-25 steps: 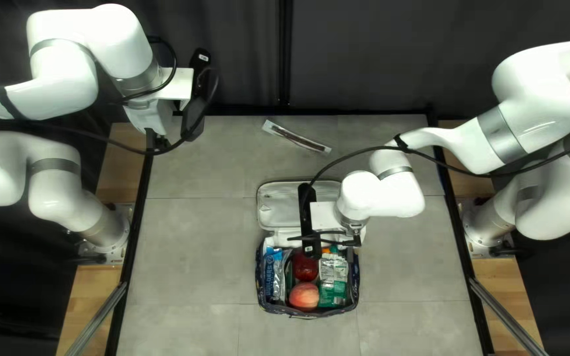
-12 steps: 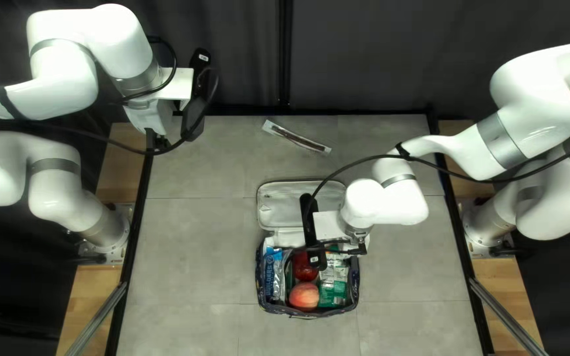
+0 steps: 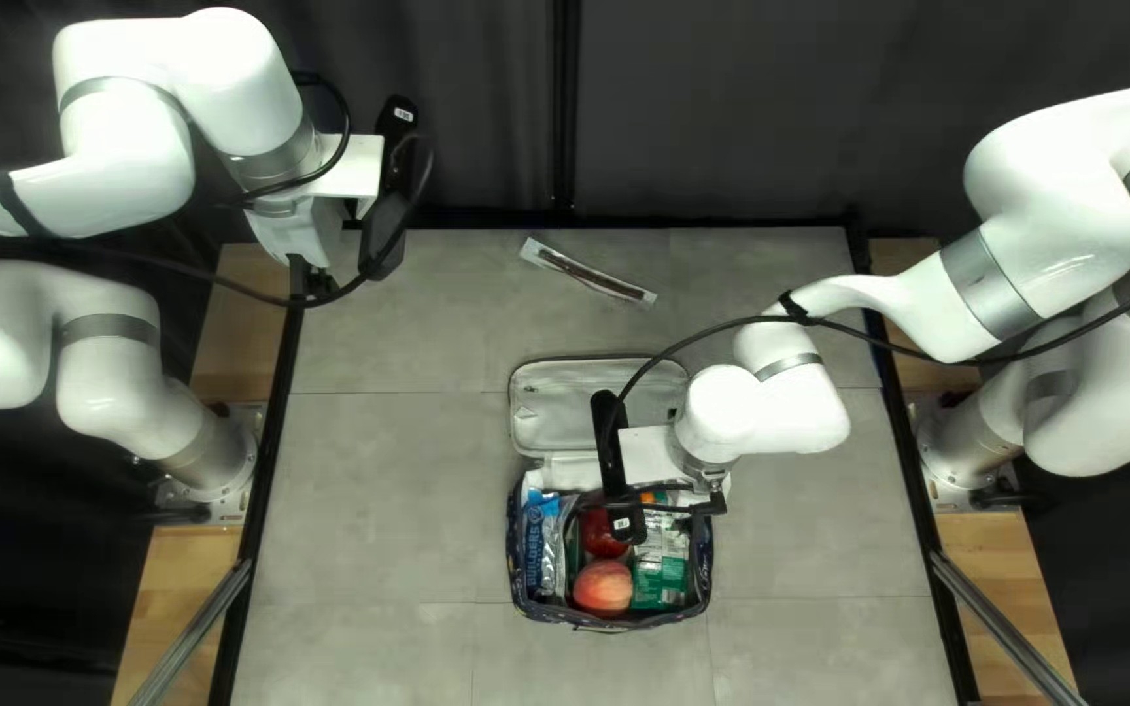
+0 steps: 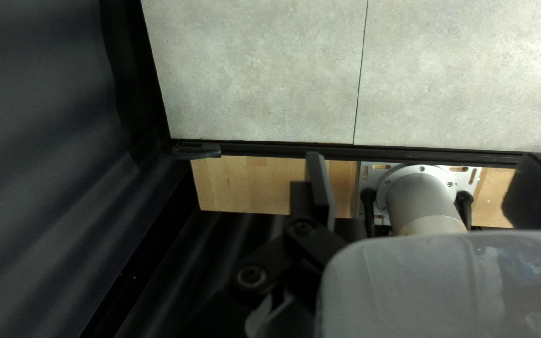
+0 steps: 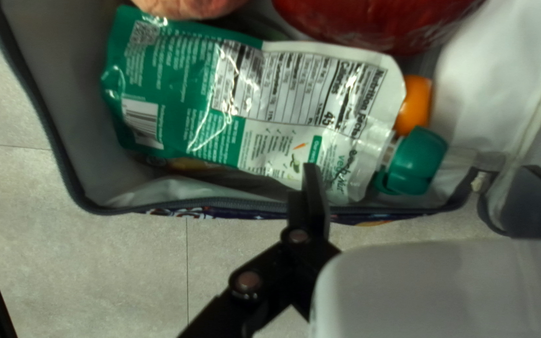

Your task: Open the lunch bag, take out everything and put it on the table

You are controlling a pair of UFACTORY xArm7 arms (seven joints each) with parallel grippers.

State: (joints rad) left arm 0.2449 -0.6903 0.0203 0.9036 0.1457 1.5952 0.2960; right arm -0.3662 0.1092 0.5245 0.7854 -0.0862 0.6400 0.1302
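Observation:
The lunch bag stands unzipped near the table's front, its pale lid folded back. Inside lie a blue bar wrapper, a red apple, a peach-coloured fruit and a green pouch. My right gripper hangs open over the bag's far right corner. In the right wrist view the green pouch with its teal cap lies just ahead of the right gripper, and an orange cap shows behind it. My left gripper is open and holds nothing.
A long wrapped stick lies on the table near its far edge. My left arm is raised over the far left corner, above the black table frame and its own base.
My right gripper has come down and toward the table's near edge, closer over the bag's contents. The left arm has not moved.

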